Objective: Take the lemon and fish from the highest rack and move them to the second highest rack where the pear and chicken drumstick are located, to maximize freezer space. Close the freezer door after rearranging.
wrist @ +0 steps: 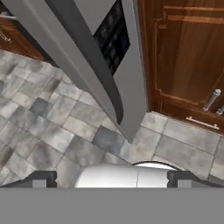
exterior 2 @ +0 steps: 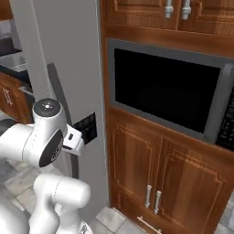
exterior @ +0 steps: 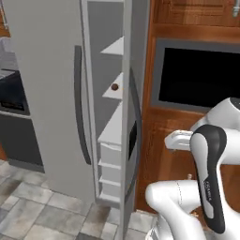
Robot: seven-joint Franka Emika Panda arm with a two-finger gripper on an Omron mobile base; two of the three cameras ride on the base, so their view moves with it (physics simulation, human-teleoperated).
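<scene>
One door [exterior: 49, 93], a tall matte grey panel with a long curved black handle [exterior: 80, 108], stands closed at the left of the left base view, with white racks [exterior: 115, 89] stacked beside it. A second grey door [exterior: 136, 93], seen edge-on just right of those racks, carries its own dark handle and a black dispenser panel [exterior: 133, 136]. The right base view shows neither the racks nor their contents; it shows this grey door face-on [exterior 2: 77, 68], the dispenser panel [exterior 2: 85, 128] partly hidden behind the arm's white gripper. One small brown round item [exterior: 114, 86] rests on a middle rack; its identity cannot be told. Brown wooden cabinets [exterior 2: 155, 173] flank the grey door on the right, with a black built-in microwave [exterior 2: 164, 91] set in them above two lower doors. The hand view looks down the door edge [wrist: 131, 87] and handle to a grey tiled floor [wrist: 52, 131]. The gripper [wrist: 112, 178] has its dark fingertips [wrist: 41, 178] spread fully apart at the lower corners of that view, holding nothing, high above the door's bottom corner.
</scene>
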